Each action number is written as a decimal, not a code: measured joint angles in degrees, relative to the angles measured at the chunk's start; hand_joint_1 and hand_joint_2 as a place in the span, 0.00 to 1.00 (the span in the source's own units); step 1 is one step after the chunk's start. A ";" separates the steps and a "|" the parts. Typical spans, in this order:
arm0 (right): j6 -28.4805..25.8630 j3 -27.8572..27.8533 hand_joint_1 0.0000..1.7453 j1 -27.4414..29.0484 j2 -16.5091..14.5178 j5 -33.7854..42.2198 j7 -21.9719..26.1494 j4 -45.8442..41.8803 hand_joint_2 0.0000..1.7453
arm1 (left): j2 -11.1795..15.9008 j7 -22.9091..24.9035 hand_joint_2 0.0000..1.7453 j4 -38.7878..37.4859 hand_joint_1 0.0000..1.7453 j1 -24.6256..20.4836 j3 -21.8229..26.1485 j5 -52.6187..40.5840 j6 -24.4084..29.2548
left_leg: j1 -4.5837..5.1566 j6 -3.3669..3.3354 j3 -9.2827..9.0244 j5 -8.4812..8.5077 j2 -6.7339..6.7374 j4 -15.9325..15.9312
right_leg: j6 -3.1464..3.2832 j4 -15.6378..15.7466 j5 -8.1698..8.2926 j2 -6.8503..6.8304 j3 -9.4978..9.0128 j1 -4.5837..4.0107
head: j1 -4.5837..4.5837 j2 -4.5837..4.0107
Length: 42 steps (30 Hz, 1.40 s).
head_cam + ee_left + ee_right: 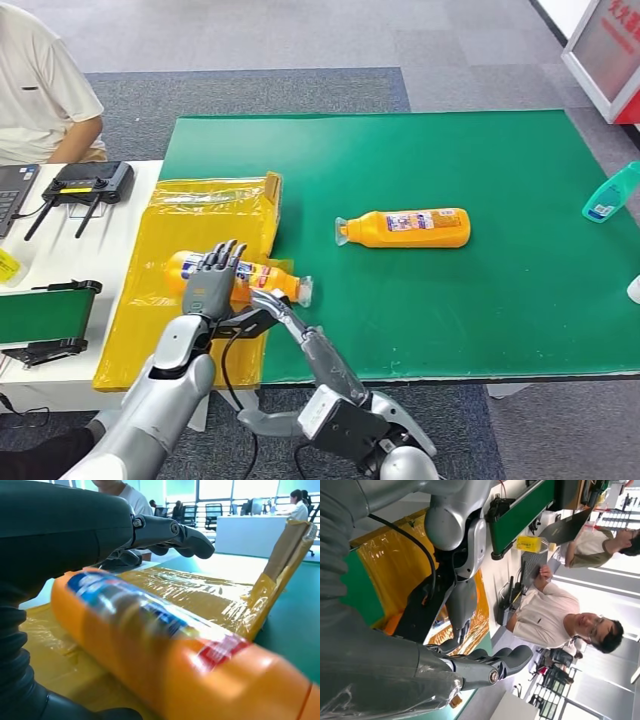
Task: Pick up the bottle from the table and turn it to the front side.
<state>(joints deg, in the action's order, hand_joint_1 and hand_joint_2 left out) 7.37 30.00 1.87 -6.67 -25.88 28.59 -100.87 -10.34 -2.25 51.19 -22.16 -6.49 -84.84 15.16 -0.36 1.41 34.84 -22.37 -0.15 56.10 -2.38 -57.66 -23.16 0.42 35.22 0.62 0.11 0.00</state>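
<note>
- Head view: the left hand [211, 282] lies over an orange bottle [260, 276] that rests on its side on a yellow plastic sheet [151, 300] at the left end of the green tabletop [468, 310]. Its dark fingers are stretched across the bottle's labelled body, only slightly apart.
- The bottle's long axis runs across the tabletop, with the clear cap end [305, 291] pointing toward the robot's right and a little toward the robot.
- The right hand [275, 305] comes in from below, its fingers reaching the bottle near the neck. I cannot tell from here whether they close on it.
- A second orange bottle [411, 228] lies well apart in the middle of the tabletop, cap end toward the left hand. A teal bottle [611, 195] sits at the far right edge. A black router [89, 183] stands on the white table beside the seated person [38, 90].
- Left wrist view: the bottle [170, 650] fills the foreground, label [124, 605] facing up. The dark fingers [177, 535] extend straight above it with a gap beneath them, while the thumb side lies below the bottle. The sheet's raised brown edge [286, 555] stands behind.
- Right wrist view: the right hand's fingers [501, 662] are extended and loosely apart, with the left hand [459, 605] just beyond and a sliver of orange [393, 625] between them. Whether the right hand touches the bottle is hidden.
</note>
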 joint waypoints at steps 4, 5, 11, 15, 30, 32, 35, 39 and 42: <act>0.20 -0.75 0.00 0.46 0.00 -0.03 -0.02 -0.10 1.00 | -0.30 -2.42 1.00 4.85 0.00 1.95 0.80 1.70 -1.37 | 0.00 0.00 0.00 0.00 0.00 0.00 | 0.00 0.00 0.00 0.00 0.00 0.00 | 0.00 0.00; 0.17 -0.87 0.00 0.58 0.00 -0.07 -0.03 -0.16 1.00 | -0.46 -3.09 1.00 6.56 0.00 2.56 0.84 2.70 -2.19 | 0.00 0.00 0.00 0.00 0.00 0.00 | -0.01 0.00 0.00 0.00 0.00 0.00 | 0.01 0.00; -0.37 -1.82 0.00 1.67 0.00 -0.22 -0.05 -0.93 1.00 | -1.73 -5.17 1.00 19.11 0.00 6.68 0.28 9.24 -8.00 | 0.01 -0.02 0.01 -0.02 0.00 0.00 | -0.01 0.01 -0.01 0.00 0.01 0.03 | 0.00 0.00; -0.74 -2.35 0.00 2.17 0.00 -0.38 -0.11 -1.19 1.00 | -2.08 -6.66 1.00 24.22 0.00 8.34 -0.01 13.64 -9.69 | 0.00 -0.01 0.01 -0.01 0.00 0.00 | -0.01 0.01 -0.01 0.00 0.01 0.02 | 0.00 0.00; -3.56 -7.76 0.00 5.77 0.05 -4.57 -4.46 -3.61 1.00 | -0.67 -12.01 1.00 54.78 0.00 25.20 -4.61 49.50 -18.85 | 0.01 -0.03 0.04 -0.11 0.00 -0.01 | -0.02 0.02 -0.14 0.00 0.01 0.02 | 0.01 0.00; -3.19 -8.77 0.00 5.81 0.10 -4.05 -5.58 -3.62 1.00 | -0.60 -12.70 1.00 56.58 0.00 26.89 -4.20 53.01 -20.01 | 0.01 -0.03 0.03 -0.12 0.00 -0.01 | -0.02 0.02 -0.14 0.00 0.00 0.02 | 0.01 0.00; -1.83 -10.69 0.00 5.58 0.30 -1.46 -8.36 -3.57 1.00 | -0.59 -13.91 1.00 57.92 0.00 29.23 -2.81 61.65 -22.84 | 0.01 -0.03 0.03 -0.11 0.00 -0.01 | -0.02 0.02 -0.13 0.01 -0.02 0.02 | 0.00 0.00; 0.60 -14.57 0.00 4.45 0.86 4.06 -11.53 -3.16 1.00 | -0.46 -15.19 1.00 58.19 0.00 32.23 0.62 71.54 -27.26 | 0.01 -0.03 0.02 -0.10 0.00 -0.01 | -0.04 0.02 -0.11 0.00 -0.02 0.02 | 0.00 0.00; 1.95 -17.98 0.00 3.45 1.15 8.71 -13.62 -2.67 1.00 | -0.38 -15.46 1.00 58.18 0.00 33.81 3.29 75.39 -29.60 | 0.01 -0.03 0.02 -0.10 -0.01 -0.01 | -0.04 0.02 -0.11 0.00 -0.02 0.02 | 0.00 0.00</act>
<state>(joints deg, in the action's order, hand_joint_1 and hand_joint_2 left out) 9.31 12.02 5.32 -5.51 -17.18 14.97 -103.54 -10.72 -17.70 109.37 11.65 -3.19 -9.45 -14.44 -0.35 1.38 34.86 -22.47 -0.16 56.09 -2.42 -57.64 -23.27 0.42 35.20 0.64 0.11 0.00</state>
